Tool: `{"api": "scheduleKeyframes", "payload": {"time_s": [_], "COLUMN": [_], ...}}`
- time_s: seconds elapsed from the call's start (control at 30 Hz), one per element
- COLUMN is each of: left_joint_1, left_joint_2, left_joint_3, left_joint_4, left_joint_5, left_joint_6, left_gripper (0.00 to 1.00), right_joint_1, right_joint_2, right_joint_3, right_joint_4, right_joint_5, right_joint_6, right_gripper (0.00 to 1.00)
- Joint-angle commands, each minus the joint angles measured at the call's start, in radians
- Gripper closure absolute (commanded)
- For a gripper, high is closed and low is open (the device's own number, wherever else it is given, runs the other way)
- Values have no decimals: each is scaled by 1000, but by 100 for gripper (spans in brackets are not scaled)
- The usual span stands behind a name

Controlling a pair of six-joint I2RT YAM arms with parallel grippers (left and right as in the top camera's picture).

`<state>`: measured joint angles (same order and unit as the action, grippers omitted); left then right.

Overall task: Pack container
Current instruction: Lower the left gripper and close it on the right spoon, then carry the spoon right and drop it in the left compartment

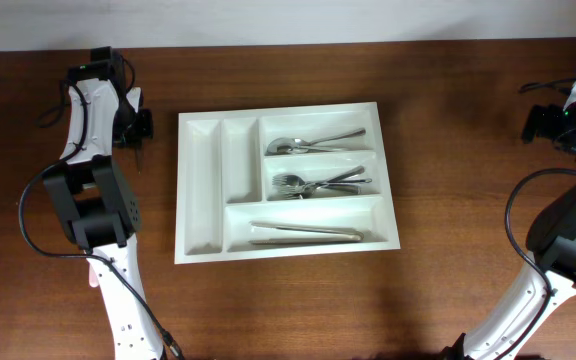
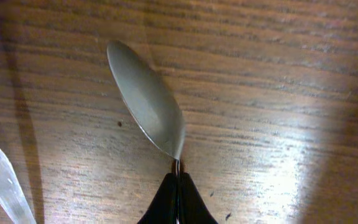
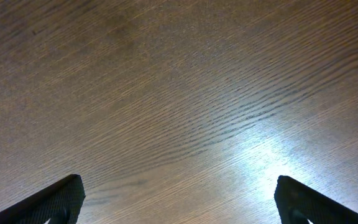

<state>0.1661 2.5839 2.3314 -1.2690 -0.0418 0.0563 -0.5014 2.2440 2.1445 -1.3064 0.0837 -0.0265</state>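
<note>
Overhead, container (image 1: 200,190): white five-compartment tray, middle of wooden table (image 1: 448,300); close beside left gripper, well apart from right arm; open wood on every side.
Overhead, contents: spoons (image 1: 313,143) in top long compartment; forks (image 1: 318,184) in middle one; long pale utensils (image 1: 303,233) in bottom one, kind hard to tell.
Overhead, left gripper (image 1: 140,128): near tray's far-left corner, over bare wood; load too small to make out.
Overhead, right gripper (image 1: 540,122): close to table's right edge; arm partly cut off by frame.
Left wrist, left gripper (image 2: 178,180): tips pressed together on neck of spoon (image 2: 146,102); handle hidden under them; contact of bowl with table unclear.
Left wrist, second utensil (image 2: 2,177): cut off at left edge, blurred.
Right wrist, right gripper (image 3: 179,202): fingers (image 3: 61,199) wide apart in lower corners, only tips in frame; bare wood between.
</note>
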Motion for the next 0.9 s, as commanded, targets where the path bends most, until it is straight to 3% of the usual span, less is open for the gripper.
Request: {"api": "scheduleKeyframes", "payload": {"time_s": [0.0, 0.17, 0.43, 0.87], "left_joint_1": [5, -6, -83, -356], "left_joint_2": [2, 2, 2, -13], "left_joint_3": [55, 228, 528, 546], "left_joint_4": [-53, -198, -419, -419], "left_joint_5": [-7, 2, 194, 236], "left_joint_6": [5, 4, -28, -53], "left_gripper": [98, 98, 98, 98], "right_joint_1": [4, 4, 4, 4], "right_joint_2": [-12, -12, -12, -12], "right_joint_3": [-3, -3, -3, -3], "right_joint_4": [3, 2, 3, 3], "right_joint_5": [-2, -2, -2, -2], "right_joint_6": [9, 9, 9, 9], "right_gripper": [1, 1, 1, 1]}}
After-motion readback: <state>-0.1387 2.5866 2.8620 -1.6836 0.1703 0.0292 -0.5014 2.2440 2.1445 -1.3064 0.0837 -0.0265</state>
